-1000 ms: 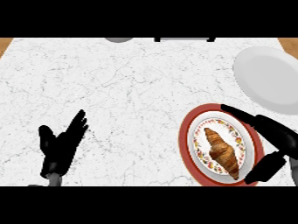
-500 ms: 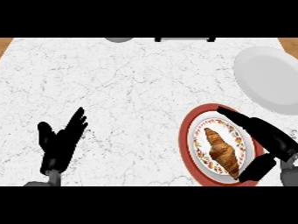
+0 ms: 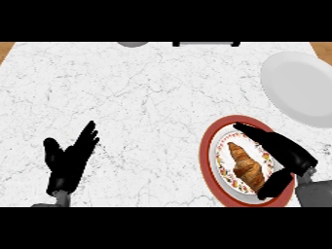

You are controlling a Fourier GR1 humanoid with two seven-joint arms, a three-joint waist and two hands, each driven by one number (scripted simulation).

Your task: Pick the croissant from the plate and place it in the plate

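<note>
Where it lies, croissant (image 3: 245, 164): on red-rimmed plate (image 3: 206, 160), near right corner of surface (image 3: 147, 97).
Right robot hand (image 3: 292, 154): wide astride it, seemingly not touching.
Crust: judged light, flaky, crushable; pinch the thick middle.

right hand (image 3: 289, 154) spread wide, left hand (image 3: 67, 163) resting

Croissant (image 3: 245, 165): golden-brown, ridged, lying flat in middle of red-rimmed plate (image 3: 206, 156); narrow tip pointing toward 11 o'clock, wider end toward 5 o'clock.
Red-rimmed plate: white centre, flowered band inside rim; sitting at 4 o'clock in view.
White plate (image 3: 305, 87): plain, round; sitting at 1 o'clock from red-rimmed plate, near, not touching.
</note>
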